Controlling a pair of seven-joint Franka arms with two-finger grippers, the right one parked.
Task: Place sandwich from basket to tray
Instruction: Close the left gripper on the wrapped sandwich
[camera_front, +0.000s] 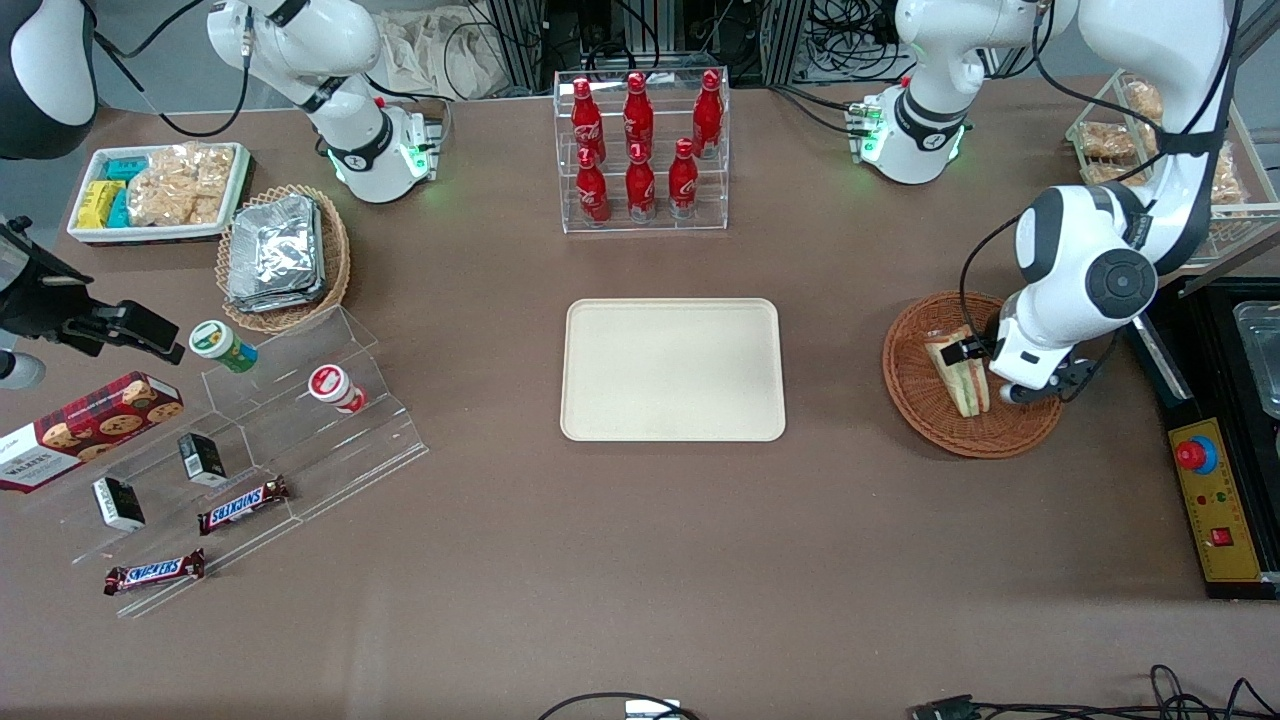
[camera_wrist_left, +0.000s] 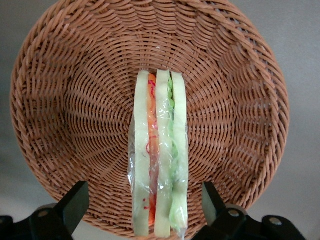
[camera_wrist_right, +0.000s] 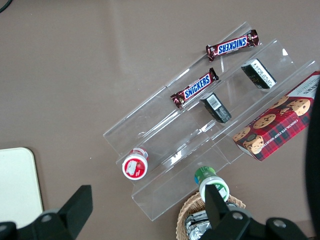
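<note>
gripper (camera_wrist_left: 142, 210): low over the basket (camera_wrist_left: 60, 100), fingers (camera_wrist_left: 75, 202) spread wide, holding nothing
sandwich (camera_wrist_left: 159, 165): on edge in the basket, between the fingers, touching neither
tray (camera_front: 672, 369): well apart, bare

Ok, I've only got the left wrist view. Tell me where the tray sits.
Observer: The tray lies well apart from the basket, toward the parked arm's end; the open pincer is over that basket, astride the sandwich.
Operator: Report what's on it.
Observer: Nothing; its surface is bare.
Operator: Name what stands near the path.
Observer: A rack of red bottles, farther from the front camera than the tray.
</note>
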